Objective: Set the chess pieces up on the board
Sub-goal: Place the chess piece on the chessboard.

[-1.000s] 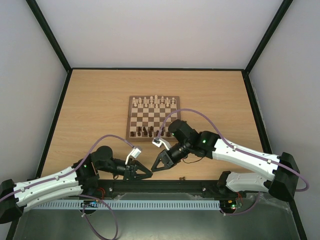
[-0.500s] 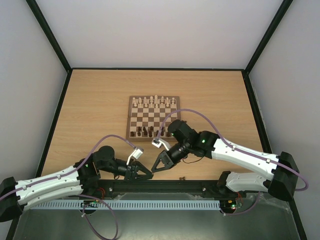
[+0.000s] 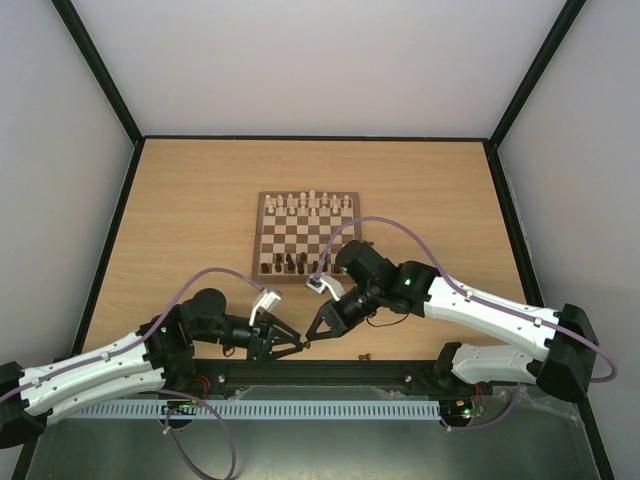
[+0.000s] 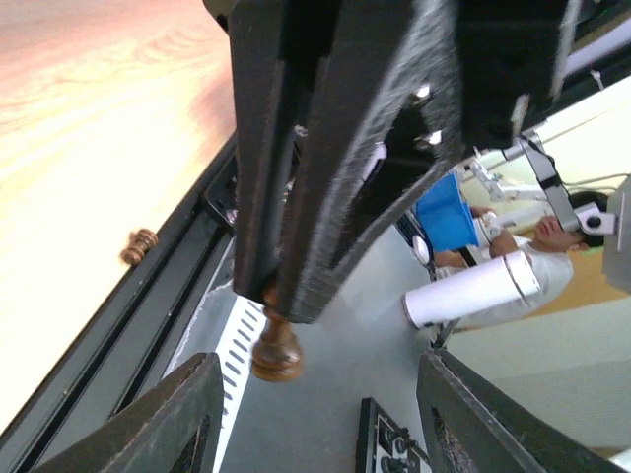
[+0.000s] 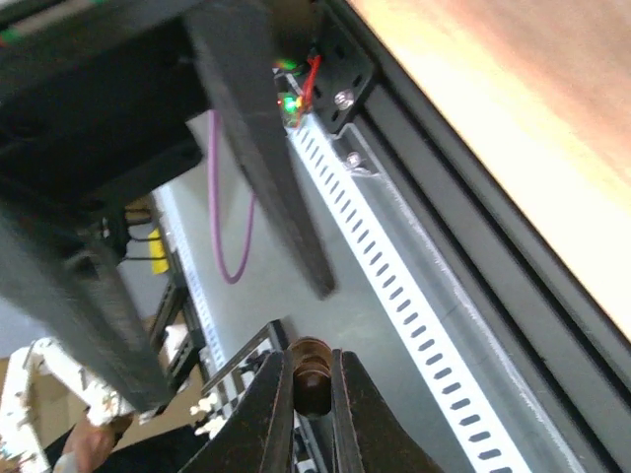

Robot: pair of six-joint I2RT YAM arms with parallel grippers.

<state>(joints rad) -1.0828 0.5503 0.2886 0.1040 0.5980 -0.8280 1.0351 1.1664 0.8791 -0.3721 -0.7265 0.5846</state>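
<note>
Only the wrist views show the grasp: the right gripper (image 5: 309,359) is clamped on 1 dark chess piece (image 5: 312,382), held between the wide-spread, empty fingers of the left gripper (image 4: 317,363). A loose piece (image 3: 365,356) lies at the near edge of the desk (image 3: 190,220). Other dark pieces (image 3: 290,263) stand on the board (image 3: 305,238), beyond both arms.

Light wood table (image 3: 190,200) with a black rail (image 3: 400,371) along its near edge, white slotted cable duct (image 3: 300,410) right alongside that. Cream chessmen (image 3: 308,204) sit in two rows.
</note>
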